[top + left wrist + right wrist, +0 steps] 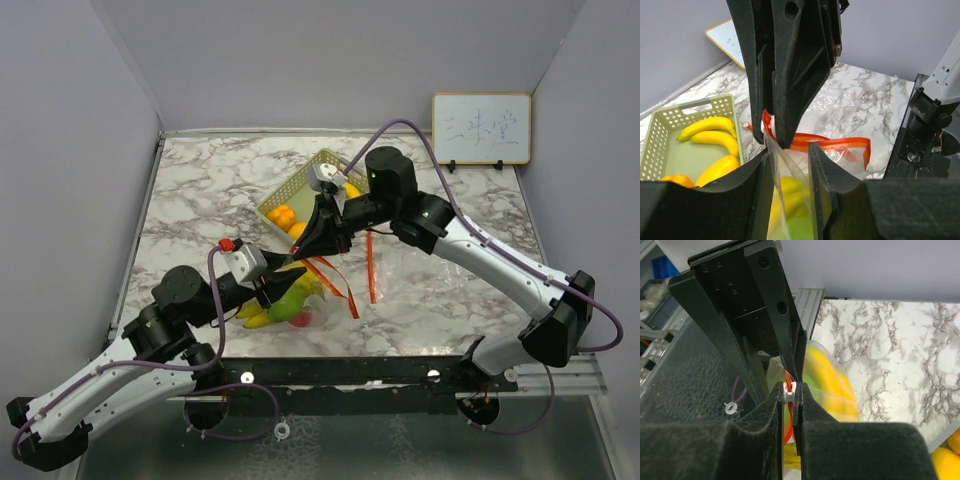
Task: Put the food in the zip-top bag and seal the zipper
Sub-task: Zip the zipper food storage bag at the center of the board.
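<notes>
The clear zip-top bag (300, 290) hangs above the table's front centre, its red zipper strip (840, 143) trailing to the right. Yellow bananas and a green fruit (790, 210) of the food show inside it. My right gripper (790, 390) is shut on the white zipper slider (789, 389) at the bag's mouth. My left gripper (788, 152) sits just below it, jaws apart, with the bag's film (785, 175) hanging loose between the pads. More bananas (710, 125) and an orange fruit (675, 180) lie in the basket.
The pale green mesh basket (300, 190) stands behind the bag, under the right arm. A small whiteboard (481, 128) leans on the back wall at the right. Both arms cross over the table's middle, tips nearly touching.
</notes>
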Robot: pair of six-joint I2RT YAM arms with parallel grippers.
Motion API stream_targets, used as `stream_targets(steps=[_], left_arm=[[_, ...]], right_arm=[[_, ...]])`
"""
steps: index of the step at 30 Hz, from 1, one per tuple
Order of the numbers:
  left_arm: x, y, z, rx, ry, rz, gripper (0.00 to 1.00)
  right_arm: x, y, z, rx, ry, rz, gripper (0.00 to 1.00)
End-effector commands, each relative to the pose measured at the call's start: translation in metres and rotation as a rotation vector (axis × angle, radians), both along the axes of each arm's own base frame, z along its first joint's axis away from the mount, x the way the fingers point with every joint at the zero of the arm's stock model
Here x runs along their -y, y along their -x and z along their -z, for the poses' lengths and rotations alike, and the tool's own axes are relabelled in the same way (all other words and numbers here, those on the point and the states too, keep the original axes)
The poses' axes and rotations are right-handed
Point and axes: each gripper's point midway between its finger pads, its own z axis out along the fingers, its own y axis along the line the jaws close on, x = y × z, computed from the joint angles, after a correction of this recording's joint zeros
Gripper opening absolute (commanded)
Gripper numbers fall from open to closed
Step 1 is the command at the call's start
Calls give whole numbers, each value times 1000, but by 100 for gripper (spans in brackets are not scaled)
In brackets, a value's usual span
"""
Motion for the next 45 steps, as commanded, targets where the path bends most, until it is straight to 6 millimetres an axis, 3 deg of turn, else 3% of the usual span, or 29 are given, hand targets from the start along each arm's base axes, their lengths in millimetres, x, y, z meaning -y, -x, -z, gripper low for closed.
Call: stream_targets(steps=[1,4,10,19,24,30,38,41,43,45], left_arm=[[5,-1,-22,67,16,21,34],[8,-1,-17,71,-4,30,30],[7,-1,-16,85,-23,36,0],[-21,-21,-45,107,75,-159,0],[-30,-10,-59,147,155,-139,0],[-33,3,-67,164,176,-91,0],[-59,2,-82,182,305,-179,0],[-58,2,-82,183,313,-181,0],[-50,1,-77,175,287,-158,6],[-39,1,-72,168,254,-124,18]], right_arm=[[7,22,-8,-46,3,-130,2],[13,29,-9,-33,-8,-148,2],[24,38,-8,-5,4,-169,2],[26,33,16,-30,52,-108,2],[25,24,26,-22,75,-42,2],[23,15,18,15,69,-2,2],[22,18,27,-11,103,-45,2],[21,20,26,-23,98,-57,2],[19,22,21,-30,83,-77,2],[17,24,15,-34,71,-101,2]])
